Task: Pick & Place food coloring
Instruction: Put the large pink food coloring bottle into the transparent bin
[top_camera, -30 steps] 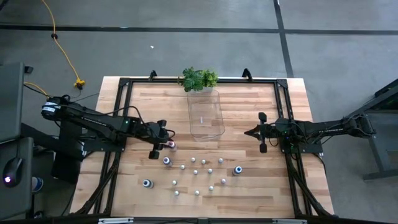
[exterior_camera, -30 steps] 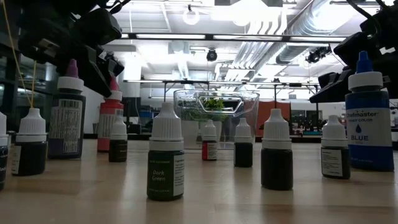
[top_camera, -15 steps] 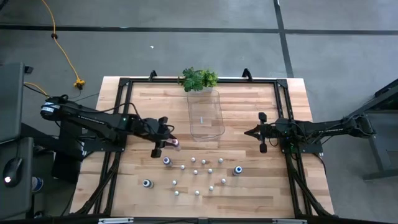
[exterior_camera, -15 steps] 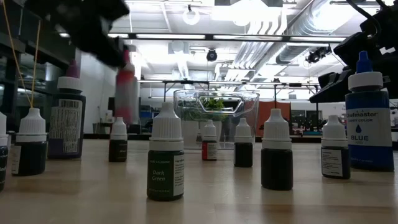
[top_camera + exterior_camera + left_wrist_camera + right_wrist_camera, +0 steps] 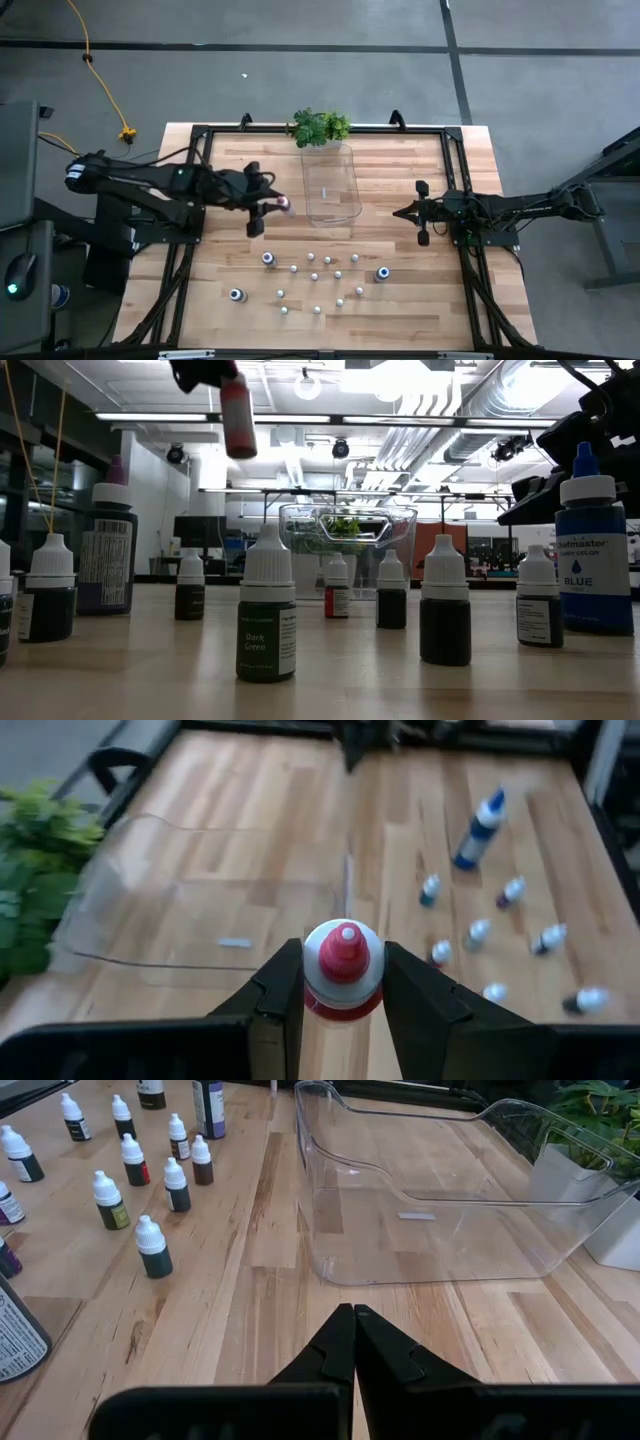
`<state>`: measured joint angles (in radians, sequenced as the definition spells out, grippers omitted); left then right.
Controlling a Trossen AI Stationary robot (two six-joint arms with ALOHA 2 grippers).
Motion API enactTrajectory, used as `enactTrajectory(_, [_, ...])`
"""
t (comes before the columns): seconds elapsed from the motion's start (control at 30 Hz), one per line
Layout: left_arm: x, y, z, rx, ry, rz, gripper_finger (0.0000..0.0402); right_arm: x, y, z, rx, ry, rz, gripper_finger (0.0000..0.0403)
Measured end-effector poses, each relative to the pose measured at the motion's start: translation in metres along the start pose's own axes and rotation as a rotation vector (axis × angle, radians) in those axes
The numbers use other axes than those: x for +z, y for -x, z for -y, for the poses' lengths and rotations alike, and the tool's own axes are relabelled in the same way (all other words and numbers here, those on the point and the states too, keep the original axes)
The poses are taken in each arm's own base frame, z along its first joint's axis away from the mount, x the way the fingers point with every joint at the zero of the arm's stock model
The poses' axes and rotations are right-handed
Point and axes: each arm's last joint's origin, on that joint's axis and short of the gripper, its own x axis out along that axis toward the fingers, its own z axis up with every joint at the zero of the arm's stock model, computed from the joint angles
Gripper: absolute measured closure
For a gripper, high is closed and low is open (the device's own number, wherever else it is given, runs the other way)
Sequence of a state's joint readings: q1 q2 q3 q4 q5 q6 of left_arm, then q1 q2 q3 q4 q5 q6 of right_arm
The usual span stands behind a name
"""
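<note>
The left gripper (image 5: 343,982) clamps a pink-topped bottle (image 5: 343,965) in the air at nine o'clock of the clear tray (image 5: 331,185); released short, it could hit the tray's near wall and bounce out, while the right gripper (image 5: 354,1342) waits closed at three o'clock.

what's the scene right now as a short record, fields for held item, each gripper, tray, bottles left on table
held item: pink-capped bottle, lifted off the table
left gripper: shut on the pink-capped bottle, just left of the clear tray
right gripper: shut, empty, waiting right of the tray
tray: no bottles inside
bottles on table: small white-capped bottles standing in a cluster, plus blue bottle
plant: behind the tray
</note>
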<state>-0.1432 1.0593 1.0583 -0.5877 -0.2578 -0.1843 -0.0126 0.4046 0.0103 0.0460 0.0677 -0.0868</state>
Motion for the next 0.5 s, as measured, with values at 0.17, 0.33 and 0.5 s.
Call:
enactTrajectory(0.17, [0.016, 0.002, -0.005, 0.108, 0.095, 0.016, 0.0305, 0.0, 0.0, 0.0, 0.0, 0.0, 0.0, 0.0402])
enactTrajectory(0.33, [0.028, -0.017, -0.021, 0.269, 0.186, -0.042, 0.0305, 0.0, 0.0, 0.0, 0.0, 0.0, 0.0, 0.0402])
enactTrajectory(0.5, [0.042, -0.049, -0.035, 0.321, 0.213, -0.09, 0.0305, 0.0, 0.0, 0.0, 0.0, 0.0, 0.0, 0.0402])
